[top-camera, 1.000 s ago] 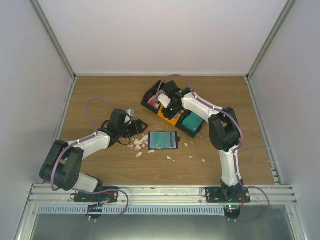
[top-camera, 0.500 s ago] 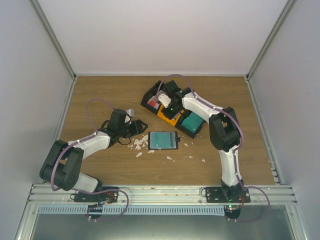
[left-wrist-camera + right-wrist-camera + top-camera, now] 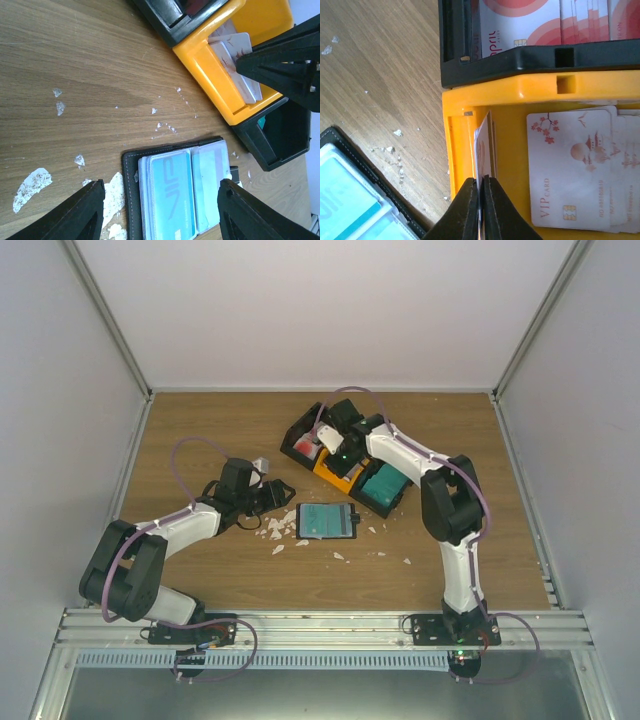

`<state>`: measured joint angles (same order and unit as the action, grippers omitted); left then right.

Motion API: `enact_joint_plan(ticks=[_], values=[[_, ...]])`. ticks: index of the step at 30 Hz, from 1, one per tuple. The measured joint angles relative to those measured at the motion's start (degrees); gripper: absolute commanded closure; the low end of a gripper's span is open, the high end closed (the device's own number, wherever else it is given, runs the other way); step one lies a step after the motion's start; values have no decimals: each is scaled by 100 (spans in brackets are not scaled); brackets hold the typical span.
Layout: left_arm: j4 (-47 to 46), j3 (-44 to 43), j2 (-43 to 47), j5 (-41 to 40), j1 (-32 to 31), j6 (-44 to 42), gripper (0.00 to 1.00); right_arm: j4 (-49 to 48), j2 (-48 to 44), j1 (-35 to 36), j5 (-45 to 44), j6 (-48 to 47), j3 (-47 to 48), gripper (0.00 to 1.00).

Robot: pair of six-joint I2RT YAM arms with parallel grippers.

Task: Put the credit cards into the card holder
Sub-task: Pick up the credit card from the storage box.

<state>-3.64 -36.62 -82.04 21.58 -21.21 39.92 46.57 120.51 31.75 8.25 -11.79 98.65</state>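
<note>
One pale card (image 3: 484, 142) stands on edge, pinched between the closed fingers of the right gripper (image 3: 481, 181). Just beside that gripper, more pale pinkish-white cards (image 3: 570, 170) printed with blossoms and "VIP CARD" lie flat and overlapping. Ahead of its fingertips lie red-and-white cards (image 3: 520, 20). Teal cards (image 3: 381, 481) lie behind it, towards its arm. The black card holder (image 3: 130, 195) lies open and flat under the spread left gripper (image 3: 160, 182), with a teal VIP card (image 3: 167, 200) in one pocket.

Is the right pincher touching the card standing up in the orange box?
Touching. The right wrist view shows the right gripper pinching both sides of the upright pale card in the orange bin.
</note>
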Motion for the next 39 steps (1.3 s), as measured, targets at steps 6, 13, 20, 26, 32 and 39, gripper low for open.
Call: enact_joint_plan(ticks=[6, 13, 20, 26, 32, 39], values=[[-15, 37, 2, 0, 0, -4, 36, 7, -203, -4, -2, 9, -50, 100], [-68, 127, 94, 20, 0, -7, 34, -39, -494, 4, -94, 35, -74, 99], [-304, 295, 461, 177, 0, -26, 21, -452, -1126, 7, -452, 306, -387, 99], [-612, 516, 1134, 463, 0, -26, 7, -1342, -2481, 7, 240, 890, -1449, 99], [-992, 815, 1871, 901, 0, 11, 6, -2787, -3624, 7, 1808, 2035, -2935, 100], [-1513, 1248, 2647, 1434, 0, 164, 30, -4863, -3965, 11, 3392, 3768, -4553, 100]])
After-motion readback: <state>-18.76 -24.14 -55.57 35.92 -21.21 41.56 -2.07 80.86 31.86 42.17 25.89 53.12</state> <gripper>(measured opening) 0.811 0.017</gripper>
